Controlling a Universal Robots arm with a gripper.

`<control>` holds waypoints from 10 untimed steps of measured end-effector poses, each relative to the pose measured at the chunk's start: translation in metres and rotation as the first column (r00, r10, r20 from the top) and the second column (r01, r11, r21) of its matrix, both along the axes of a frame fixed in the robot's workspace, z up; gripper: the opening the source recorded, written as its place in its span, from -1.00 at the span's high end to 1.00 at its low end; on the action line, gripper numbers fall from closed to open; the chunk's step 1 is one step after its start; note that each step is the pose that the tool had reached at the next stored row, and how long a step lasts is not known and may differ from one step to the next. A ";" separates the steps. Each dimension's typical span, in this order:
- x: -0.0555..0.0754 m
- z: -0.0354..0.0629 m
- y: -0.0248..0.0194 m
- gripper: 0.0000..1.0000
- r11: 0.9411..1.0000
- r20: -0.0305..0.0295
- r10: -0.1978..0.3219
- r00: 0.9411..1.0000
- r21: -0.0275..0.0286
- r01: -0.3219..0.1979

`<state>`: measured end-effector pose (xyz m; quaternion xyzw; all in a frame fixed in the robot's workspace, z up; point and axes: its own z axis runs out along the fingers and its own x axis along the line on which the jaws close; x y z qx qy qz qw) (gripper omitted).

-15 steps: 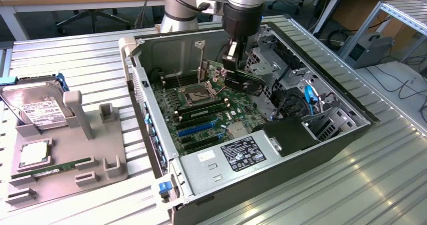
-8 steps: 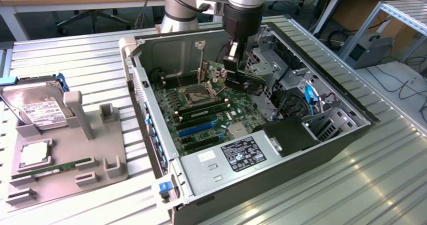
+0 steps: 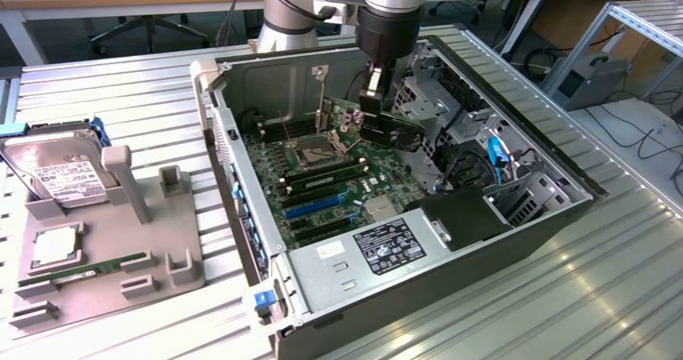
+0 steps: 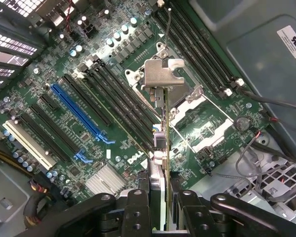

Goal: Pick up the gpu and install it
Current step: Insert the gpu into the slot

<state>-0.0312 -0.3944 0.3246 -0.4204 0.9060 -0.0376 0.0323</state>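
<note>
Arm (image 3: pixel 389 8) reaches down into the open computer case (image 3: pixel 280 70), which lies on its side on the ribbed metal tabletop (image 3: pixel 128 96).

Jaws: clenched on the gpu (image 3: pixel 395 132). In the wrist view the card (image 4: pixel 166 143) runs edge-on between the 2 fingers (image 4: pixel 137 212), with its silvery bracket at the far end.

gpu position: inside the case, held over the motherboard (image 3: pixel 309 180) near the CPU socket (image 4: pixel 192 111) and not seated in a slot. The blue expansion slot (image 4: pixel 79 111) is bare and sits off to one side of the card.

Exterior view's left: grey fixture (image 3: pixel 139 216) carrying 1 hard drive (image 3: pixel 64 172), 1 processor (image 3: pixel 56 248) and 1 green memory stick (image 3: pixel 101 266), well apart from the case.
</note>
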 end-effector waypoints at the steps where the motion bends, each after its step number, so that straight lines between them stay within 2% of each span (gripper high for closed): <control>1: 0.000 0.0000 0.0000 0.47 1.000 0.000 0.005 1.000 0.000 -0.005; 10: 0.000 0.0000 0.0000 0.47 0.999 0.000 0.033 0.999 -0.002 -0.033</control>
